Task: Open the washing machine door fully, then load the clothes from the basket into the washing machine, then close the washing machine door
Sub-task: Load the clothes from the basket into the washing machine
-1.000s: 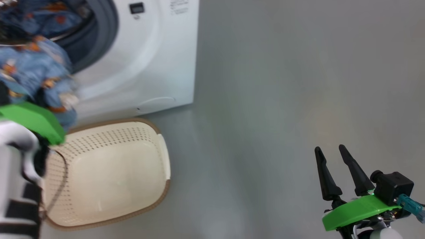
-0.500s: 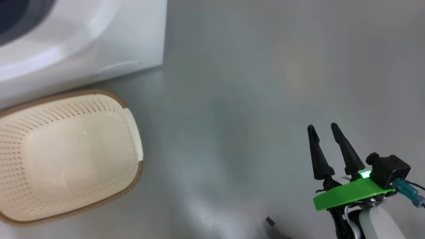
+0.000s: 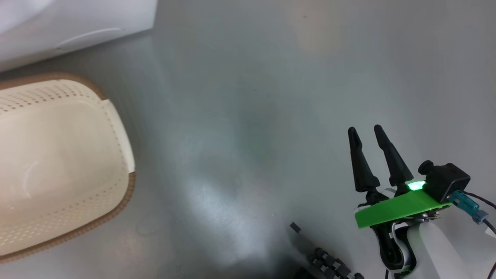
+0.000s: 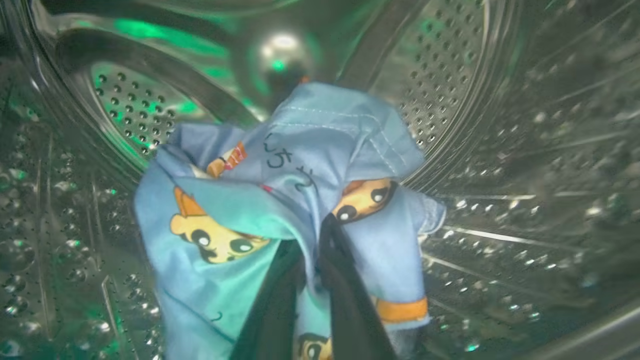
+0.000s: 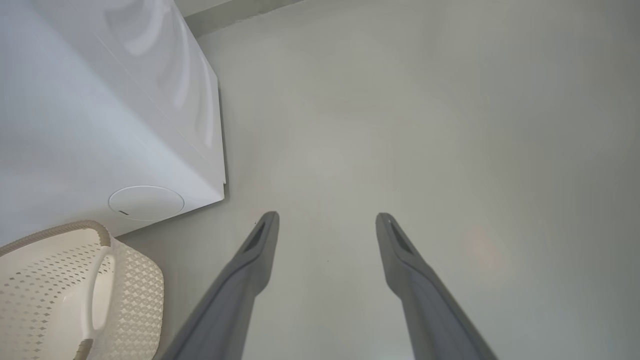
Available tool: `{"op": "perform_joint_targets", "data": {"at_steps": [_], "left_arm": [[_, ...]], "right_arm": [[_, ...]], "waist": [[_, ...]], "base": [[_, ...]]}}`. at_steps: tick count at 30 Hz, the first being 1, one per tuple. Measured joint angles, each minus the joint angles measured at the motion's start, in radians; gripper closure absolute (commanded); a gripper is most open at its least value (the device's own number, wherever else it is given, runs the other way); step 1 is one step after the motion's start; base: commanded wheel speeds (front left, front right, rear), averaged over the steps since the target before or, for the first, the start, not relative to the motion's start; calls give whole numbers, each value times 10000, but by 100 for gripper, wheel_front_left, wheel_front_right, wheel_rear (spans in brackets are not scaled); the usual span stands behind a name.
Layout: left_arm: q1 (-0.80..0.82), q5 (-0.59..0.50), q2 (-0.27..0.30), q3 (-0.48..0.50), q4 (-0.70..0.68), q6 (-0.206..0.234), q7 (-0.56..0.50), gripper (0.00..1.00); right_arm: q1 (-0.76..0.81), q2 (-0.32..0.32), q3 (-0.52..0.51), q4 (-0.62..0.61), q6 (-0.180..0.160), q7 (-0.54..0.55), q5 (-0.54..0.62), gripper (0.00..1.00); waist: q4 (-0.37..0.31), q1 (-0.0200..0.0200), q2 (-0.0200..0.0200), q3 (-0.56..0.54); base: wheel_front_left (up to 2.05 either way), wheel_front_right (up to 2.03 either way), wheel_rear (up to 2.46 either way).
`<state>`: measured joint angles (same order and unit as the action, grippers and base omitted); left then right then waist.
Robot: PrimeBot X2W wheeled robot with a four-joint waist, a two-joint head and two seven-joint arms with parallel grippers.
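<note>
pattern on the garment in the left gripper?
Light blue with orange-brown cartoon faces; the clothes show best in the left wrist view.

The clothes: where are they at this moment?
In the left wrist view, the clothes are inside the steel drum, pinched by the left gripper at the picture's centre.

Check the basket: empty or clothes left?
Empty, as far as seen: the basket shows bare floor and perforated walls, no fabric; its left end is cut off.
</note>
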<state>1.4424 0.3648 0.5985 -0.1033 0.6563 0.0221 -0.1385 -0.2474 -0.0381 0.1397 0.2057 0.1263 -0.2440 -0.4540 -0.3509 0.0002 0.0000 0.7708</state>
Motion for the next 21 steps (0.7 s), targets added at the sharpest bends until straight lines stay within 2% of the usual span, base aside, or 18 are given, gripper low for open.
{"op": "perform_joint_targets", "data": {"at_steps": [1, 2, 3, 9, 18, 21], "left_arm": [[67, -115, 77, -27, 169, 61, 88, 94], [114, -150, 115, -12, 362, 121, 144, 51], [150, -153, 132, -12, 535, 142, 173, 0], [548, -330, 173, -163, 1392, 130, 508, 0], [800, -320, 146, -265, 2065, 54, 872, 0], [691, -228, -50, -263, 2305, 40, 1156, 0]], "right_arm": [[-50, 0, 21, 40, 0, -12, -73, 0], [-95, -2, 36, 100, 0, -44, -161, 0], [-112, 0, 48, 142, 0, -44, -203, 0], [-169, 0, 10, 291, 0, -56, -224, 0], [-281, 0, -207, 245, 0, -56, -222, 0], [-309, 0, -387, 230, 0, -56, -178, 0]], "waist": [[-64, -1, 0, 60], [-126, -1, 0, 113], [-181, -1, 0, 157], [-299, -1, 0, 297], [-79, -2, 0, 214], [104, -2, 0, 64]], "base": [[0, 0, 0], [0, 0, 0], [0, 0, 0], [0, 0, 0], [0, 0, 0], [0, 0, 0]]}}
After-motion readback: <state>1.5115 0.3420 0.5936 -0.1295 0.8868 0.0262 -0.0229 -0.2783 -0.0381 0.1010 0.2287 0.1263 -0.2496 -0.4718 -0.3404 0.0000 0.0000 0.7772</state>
